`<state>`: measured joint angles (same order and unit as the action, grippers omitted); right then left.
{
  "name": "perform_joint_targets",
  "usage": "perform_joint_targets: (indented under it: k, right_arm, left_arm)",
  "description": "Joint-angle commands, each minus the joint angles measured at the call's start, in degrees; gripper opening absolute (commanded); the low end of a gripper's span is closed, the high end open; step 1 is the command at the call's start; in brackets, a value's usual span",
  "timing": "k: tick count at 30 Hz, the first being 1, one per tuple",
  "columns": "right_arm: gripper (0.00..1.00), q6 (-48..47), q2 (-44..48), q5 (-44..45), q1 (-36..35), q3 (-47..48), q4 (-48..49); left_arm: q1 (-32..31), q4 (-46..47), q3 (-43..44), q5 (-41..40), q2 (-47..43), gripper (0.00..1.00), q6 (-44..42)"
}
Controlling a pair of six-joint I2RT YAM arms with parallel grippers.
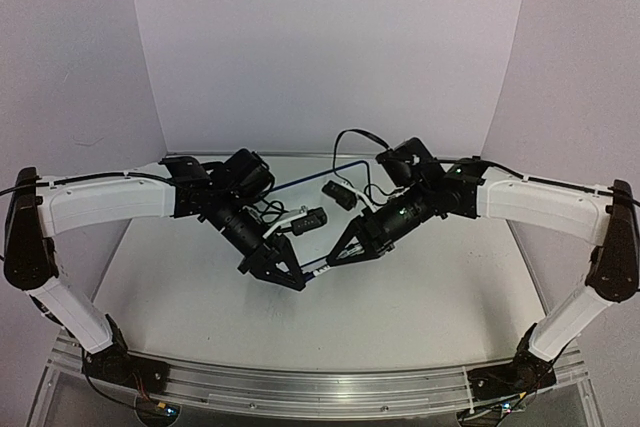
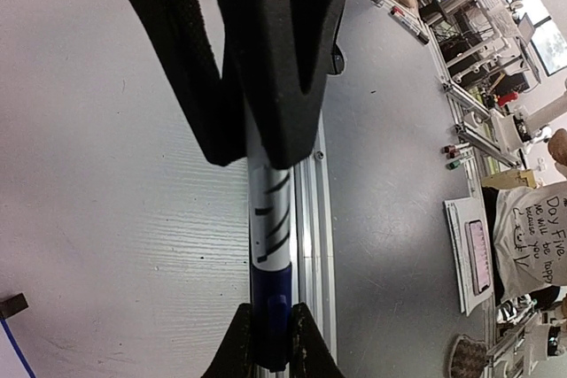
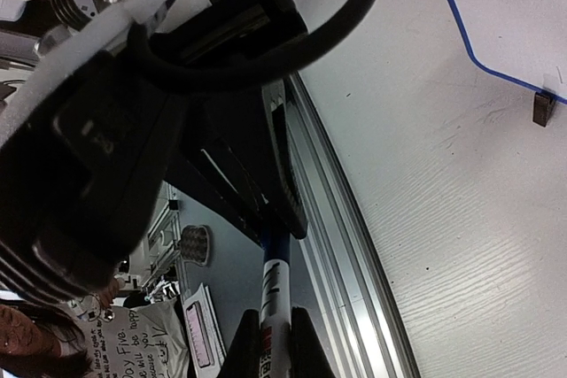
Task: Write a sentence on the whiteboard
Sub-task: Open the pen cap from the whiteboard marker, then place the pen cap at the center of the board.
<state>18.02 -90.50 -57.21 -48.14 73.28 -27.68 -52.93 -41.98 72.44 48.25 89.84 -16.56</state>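
Left jaws, right jaws both clamp one marker (image 2: 270, 227); one whiteboard (image 3: 523, 6) nearby.

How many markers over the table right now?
1. The marker is held over the middle of the table: left pincer shut on its blue cap end, right pincer on the white barrel. Others may be hidden.
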Motion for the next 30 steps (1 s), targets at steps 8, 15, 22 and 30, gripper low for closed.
perform_joint_targets:
  k: [8,15,22,30]
  right_arm:
    - [0.0,-3.85,8.87,-1.78,4.18,-0.14,-8.82]
    - [0.0,-8.66,13.05,7.98,4.73,3.78,-21.51]
    - [0.0,-4.78,20.14,22.52,7.48,5.88,-20.46]
    - [0.0,0.12,23.96,46.02,7.39,-0.57,-15.55]
  left_arm:
    - [0.63,-6.14,1.1,-2.74,-1.4,0.0,-1.19]
    - [0.63,-7.7,1.23,-4.16,-2.86,0.0,0.05]
    - [0.63,-4.36,-3.15,-10.23,-6.06,0.0,8.13]
    - [-0.19,7.51,-13.63,-26.89,-8.7,0.0,25.19]
